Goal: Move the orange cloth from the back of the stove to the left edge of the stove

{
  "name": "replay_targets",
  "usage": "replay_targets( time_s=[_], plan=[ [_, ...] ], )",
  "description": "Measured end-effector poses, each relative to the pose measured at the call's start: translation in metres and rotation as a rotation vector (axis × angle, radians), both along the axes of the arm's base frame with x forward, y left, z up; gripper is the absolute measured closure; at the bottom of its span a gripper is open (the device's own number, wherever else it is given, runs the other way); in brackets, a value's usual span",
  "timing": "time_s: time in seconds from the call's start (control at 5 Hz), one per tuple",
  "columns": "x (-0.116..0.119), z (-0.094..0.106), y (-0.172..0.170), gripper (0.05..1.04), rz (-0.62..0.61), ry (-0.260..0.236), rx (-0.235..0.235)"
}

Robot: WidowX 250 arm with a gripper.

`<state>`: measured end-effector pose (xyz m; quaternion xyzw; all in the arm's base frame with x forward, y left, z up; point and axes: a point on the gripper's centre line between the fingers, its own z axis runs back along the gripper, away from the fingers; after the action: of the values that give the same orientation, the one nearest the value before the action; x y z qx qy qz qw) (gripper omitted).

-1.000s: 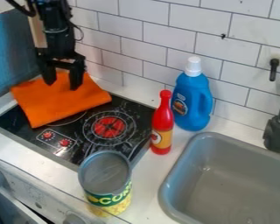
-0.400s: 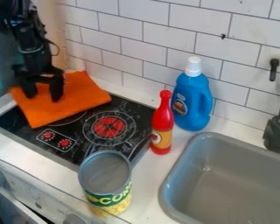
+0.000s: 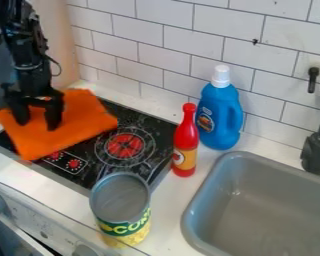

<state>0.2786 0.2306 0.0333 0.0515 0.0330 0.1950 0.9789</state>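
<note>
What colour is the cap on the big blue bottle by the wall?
White; the cap shows best in the camera view.

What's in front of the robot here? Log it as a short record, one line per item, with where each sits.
Hand: fingers apart, down at the orange cloth; contact unclear
Orange cloth: spread over the stovetop's left part
Stovetop: black, with red burner markings
Can: upright on the counter, by the stovetop's near right corner
Red bottle: upright, between stovetop and sink
Blue jug: upright, white cap, behind the red bottle
Sink: gray, at right
</note>
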Motion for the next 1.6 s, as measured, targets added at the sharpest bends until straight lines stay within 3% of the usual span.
replay_targets(
  time_s=[0.2,0.4,0.6,0.8,1.0,1.2,1.4,1.6],
  plan=[
    [-0.032,0.0,-0.011,0.083,-0.035,0.131,-0.017],
    [-0.067,0.001,-0.009,0.082,-0.059,0.226,0.014],
    [-0.104,-0.003,0.006,0.083,0.011,0.332,0.013],
    [-0.114,-0.003,0.021,0.083,0.077,0.375,0.018],
    [-0.107,0.001,0.021,0.083,0.122,0.279,-0.066],
    [-0.075,0.051,0.003,0.083,0.048,0.049,-0.098],
    [-0.066,0.081,-0.017,0.083,-0.015,-0.045,-0.114],
    [-0.065,0.098,-0.036,0.083,-0.085,-0.08,-0.08]
  ],
)
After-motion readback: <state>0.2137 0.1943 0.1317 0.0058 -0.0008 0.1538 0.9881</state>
